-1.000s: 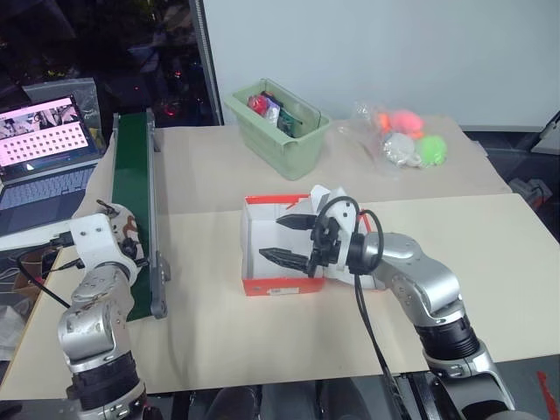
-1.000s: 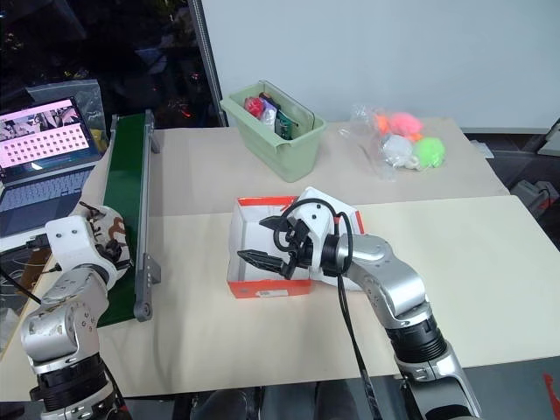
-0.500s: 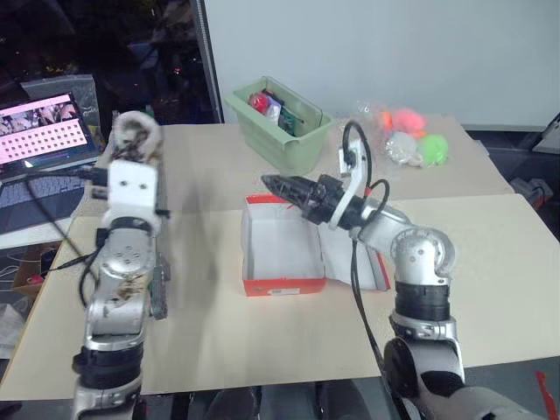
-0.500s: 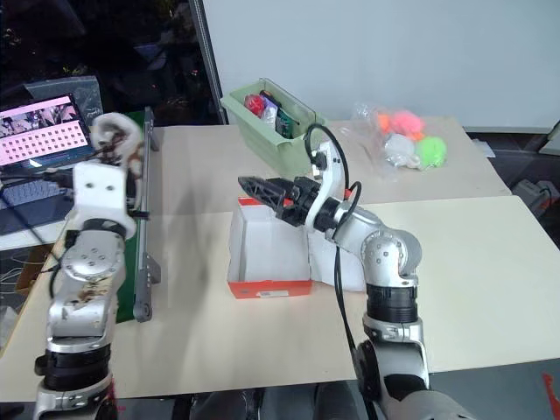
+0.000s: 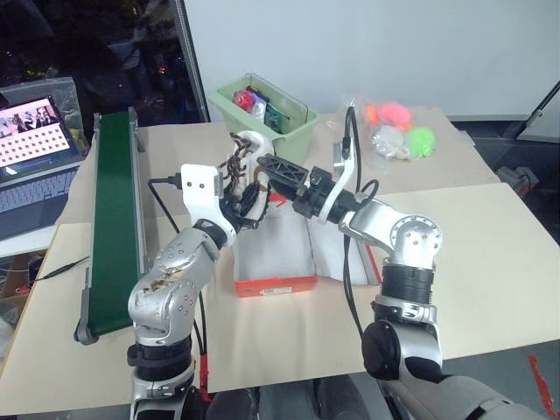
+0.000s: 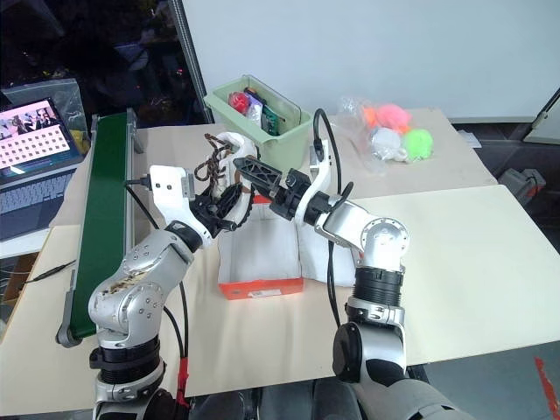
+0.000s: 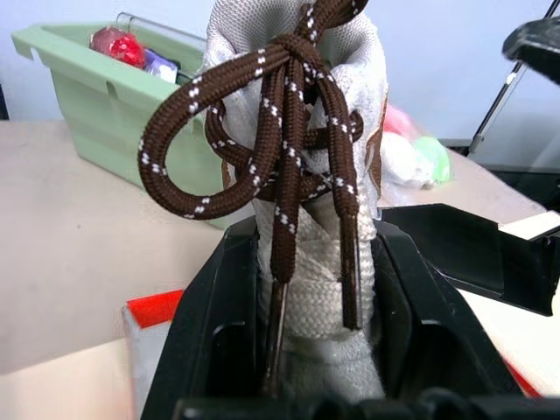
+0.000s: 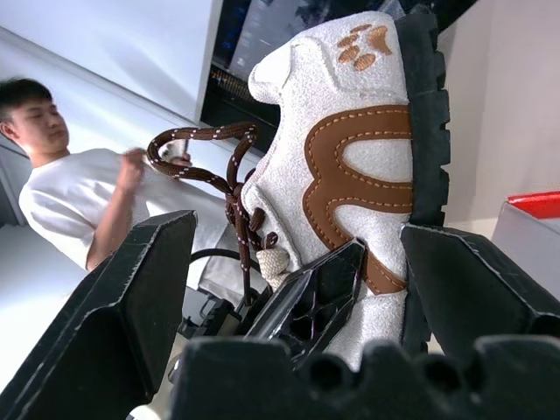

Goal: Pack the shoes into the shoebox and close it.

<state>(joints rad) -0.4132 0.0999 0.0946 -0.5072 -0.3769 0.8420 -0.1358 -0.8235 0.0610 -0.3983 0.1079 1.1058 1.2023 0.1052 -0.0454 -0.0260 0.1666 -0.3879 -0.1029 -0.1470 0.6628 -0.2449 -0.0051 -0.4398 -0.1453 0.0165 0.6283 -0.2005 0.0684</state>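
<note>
Shoe (image 5: pixel 248 166), cream with brown laces, held above the far left corner of the open shoebox (image 5: pixel 274 262), clamped in the left gripper (image 6: pixel 229 199). Right gripper (image 5: pixel 273 168) spread wide, fingers flanking the shoe. Behind, green bin (image 5: pixel 262 114) holds small coloured items.

shoe up in the air, box open below

1 cream sneaker (image 5: pixel 248 166), brown laces dangling, held above the open red shoebox (image 5: pixel 273 284), white inside, on the desk (image 5: pixel 490 254).
</note>
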